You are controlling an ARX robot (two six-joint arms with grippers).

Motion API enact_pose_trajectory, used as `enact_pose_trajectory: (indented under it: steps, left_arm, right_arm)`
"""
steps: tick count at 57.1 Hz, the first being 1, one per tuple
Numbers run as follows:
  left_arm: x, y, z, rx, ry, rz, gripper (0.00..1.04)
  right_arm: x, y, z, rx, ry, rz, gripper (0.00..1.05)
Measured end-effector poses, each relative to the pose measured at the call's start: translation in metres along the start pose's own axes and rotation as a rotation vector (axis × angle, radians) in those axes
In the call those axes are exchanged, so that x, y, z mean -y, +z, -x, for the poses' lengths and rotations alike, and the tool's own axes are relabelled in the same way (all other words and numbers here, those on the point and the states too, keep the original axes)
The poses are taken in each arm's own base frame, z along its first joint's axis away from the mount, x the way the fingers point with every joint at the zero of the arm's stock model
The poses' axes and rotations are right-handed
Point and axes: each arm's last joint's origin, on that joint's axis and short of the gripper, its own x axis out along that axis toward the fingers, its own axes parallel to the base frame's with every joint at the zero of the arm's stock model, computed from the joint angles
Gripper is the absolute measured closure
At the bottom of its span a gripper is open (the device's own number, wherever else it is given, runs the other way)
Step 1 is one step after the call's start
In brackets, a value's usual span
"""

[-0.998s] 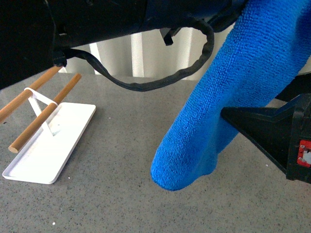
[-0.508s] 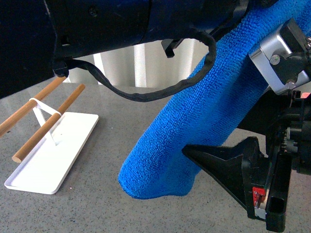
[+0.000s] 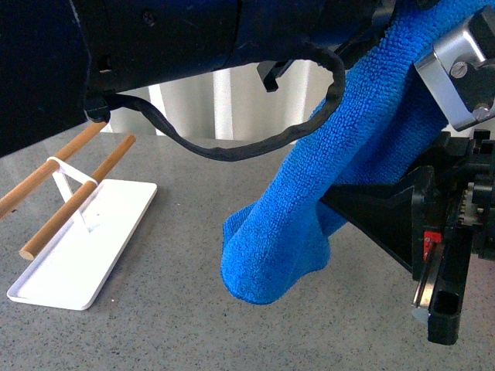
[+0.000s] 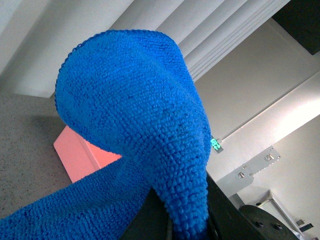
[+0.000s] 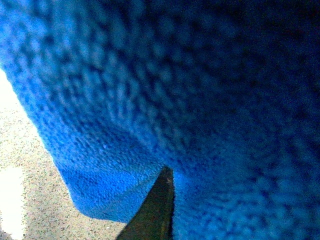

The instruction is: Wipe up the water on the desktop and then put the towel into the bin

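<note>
The bright blue towel [image 3: 325,193] hangs from the upper right down to just above the dark grey speckled desktop [image 3: 178,309]. My right gripper [image 3: 363,212] is shut on the towel at the right, one black finger pressed into its side. In the right wrist view the towel [image 5: 200,90] fills the frame around one dark finger [image 5: 155,210]. My left gripper [image 4: 175,227] is shut on a raised fold of the towel [image 4: 135,100]. The salmon-pink bin [image 4: 80,155] shows behind that fold, standing on the desktop [image 4: 25,150].
A flat white tray [image 3: 85,247] with two wooden rods [image 3: 73,197] lies at the left of the desktop. My left arm's dark body and a looped black cable [image 3: 232,139] hang across the top. White curtains stand behind the table.
The towel's hanging end swung left, then back right and rose a little. My right arm came further into view from the right and then shifted right.
</note>
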Motion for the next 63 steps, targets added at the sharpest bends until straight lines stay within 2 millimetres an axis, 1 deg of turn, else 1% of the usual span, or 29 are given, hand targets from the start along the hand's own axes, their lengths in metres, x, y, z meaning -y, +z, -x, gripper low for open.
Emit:
enact_pose_trajectory:
  steps: [1, 3, 18, 28, 29, 30, 32, 36, 38, 42, 45, 46, 49, 50, 53, 59, 60, 61, 63]
  left_arm:
    - [0.000, 0.000, 0.000, 0.000, 0.000, 0.000, 1.00]
    - [0.000, 0.000, 0.000, 0.000, 0.000, 0.000, 1.00]
    - [0.000, 0.000, 0.000, -0.003, -0.003, 0.000, 1.00]
    - [-0.003, 0.000, 0.001, -0.016, 0.014, 0.005, 0.99]
    - [-0.004, 0.000, 0.001, -0.018, 0.020, 0.006, 0.95]
    - [-0.005, 0.000, 0.001, -0.021, 0.031, 0.008, 0.89]
    - [-0.007, 0.000, 0.002, -0.022, 0.040, 0.008, 0.86]
    - [-0.014, 0.000, 0.003, -0.026, 0.068, 0.012, 0.71]
    - [-0.016, 0.001, 0.003, -0.025, 0.081, 0.013, 0.68]
    - [-0.026, 0.003, 0.005, -0.024, 0.120, 0.018, 0.55]
    - [-0.031, 0.005, 0.007, -0.021, 0.136, 0.021, 0.50]
    - [-0.034, 0.006, 0.008, -0.019, 0.147, 0.022, 0.46]
    - [-0.040, 0.009, 0.010, -0.012, 0.163, 0.021, 0.41]
    - [-0.043, 0.011, 0.011, -0.008, 0.176, 0.022, 0.37]
    - [-0.049, 0.015, 0.014, -0.002, 0.193, 0.022, 0.32]
    - [-0.066, 0.031, 0.024, 0.024, 0.249, 0.005, 0.11]
    - [-0.070, 0.036, 0.026, 0.030, 0.260, -0.001, 0.06]
    - [-0.072, 0.039, 0.028, 0.034, 0.269, -0.008, 0.05]
    - [-0.077, 0.045, 0.032, 0.042, 0.285, -0.016, 0.07]
  right_arm:
    - [0.000, 0.000, 0.000, 0.001, 0.000, -0.001, 0.99]
    - [0.000, 0.000, 0.000, 0.003, 0.000, 0.000, 1.02]
    - [0.002, -0.001, 0.003, 0.011, 0.001, -0.006, 1.01]
    - [0.006, 0.001, 0.010, 0.014, -0.008, -0.012, 1.01]
    - [0.006, 0.001, 0.010, 0.013, -0.009, -0.013, 1.01]
    - [0.007, 0.002, 0.012, 0.012, -0.010, -0.013, 1.01]
    - [0.007, 0.002, 0.013, 0.010, -0.013, -0.015, 1.01]
    - [0.009, 0.003, 0.016, 0.011, -0.011, -0.016, 1.01]
    - [0.010, 0.004, 0.018, 0.011, -0.013, -0.016, 1.01]
    - [0.011, 0.004, 0.021, 0.011, -0.014, -0.015, 1.01]
    - [0.013, 0.004, 0.024, 0.007, -0.015, -0.017, 1.01]
    - [0.013, 0.004, 0.025, 0.007, -0.015, -0.019, 1.01]
    - [0.015, 0.005, 0.028, 0.007, -0.019, -0.018, 1.01]
    - [0.015, 0.005, 0.028, 0.007, -0.021, -0.018, 1.01]
    - [0.017, 0.004, 0.031, 0.006, -0.029, -0.020, 1.01]
    - [0.023, 0.005, 0.038, 0.007, -0.043, -0.022, 1.01]
    - [0.024, 0.005, 0.040, 0.008, -0.046, -0.022, 1.01]
    - [0.025, 0.006, 0.041, 0.009, -0.046, -0.021, 1.01]
    - [0.026, 0.007, 0.045, 0.011, -0.048, -0.019, 1.01]
